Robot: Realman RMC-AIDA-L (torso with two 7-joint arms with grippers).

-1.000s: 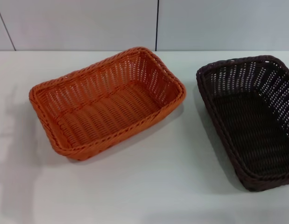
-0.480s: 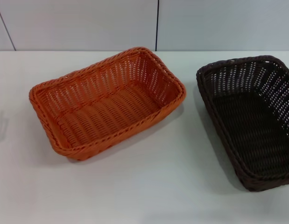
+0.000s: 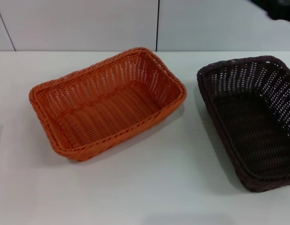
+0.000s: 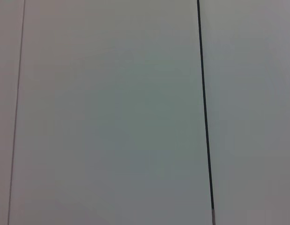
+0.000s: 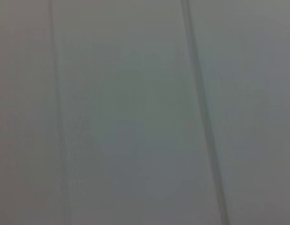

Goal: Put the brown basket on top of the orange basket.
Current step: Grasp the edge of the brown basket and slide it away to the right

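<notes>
The orange basket (image 3: 107, 103) sits empty on the white table, left of centre in the head view. The brown basket (image 3: 252, 117), also empty, stands to its right, apart from it and cut off by the right edge of the view. A dark blurred shape at the far right corner, above and behind the brown basket, is my right gripper (image 3: 280, 9); it touches nothing. My left gripper is out of view. Both wrist views show only grey wall panels with dark seams.
The white table (image 3: 159, 187) stretches bare in front of both baskets and between them. A light wall with a dark vertical seam (image 3: 157, 26) rises right behind the table's far edge.
A dark shape has come into the far right corner of the head view. The faint shadow on the table's left side has shrunk away. Neither basket has moved.
</notes>
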